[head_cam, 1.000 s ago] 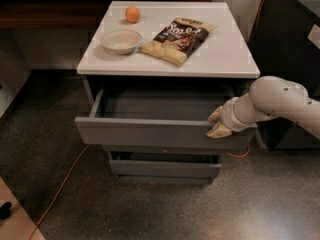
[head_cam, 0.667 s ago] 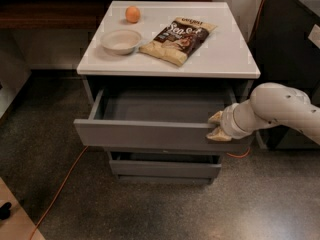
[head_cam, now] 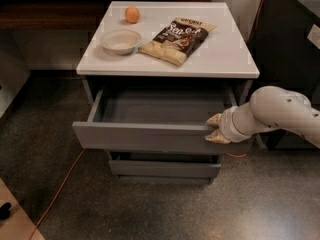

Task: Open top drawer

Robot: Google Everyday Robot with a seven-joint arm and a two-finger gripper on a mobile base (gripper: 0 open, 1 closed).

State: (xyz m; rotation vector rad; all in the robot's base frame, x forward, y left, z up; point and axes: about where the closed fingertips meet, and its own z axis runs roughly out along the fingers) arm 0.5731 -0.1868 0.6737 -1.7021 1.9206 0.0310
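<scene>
Camera view: gripper (head_cam: 215, 129) pinches the right end of the top drawer (head_cam: 150, 136) front, closed on the panel's upper edge. The drawer is pulled well out from under the table (head_cam: 225, 59), with nothing inside. You're pulling off-centre, so it could skew and jam, or the gripper could slip off the plain front. Counts: one bowl (head_cam: 120, 40), one orange (head_cam: 132, 14), one chip bag (head_cam: 177, 40).

The bag (head_cam: 178, 40) in the middle of the table shows large white lettering starting "Sea" (the rest, and the small word above, cannot be read). The gripper (head_cam: 214, 128) pinches the drawer (head_cam: 145, 136) front below the table's front right corner.
</scene>
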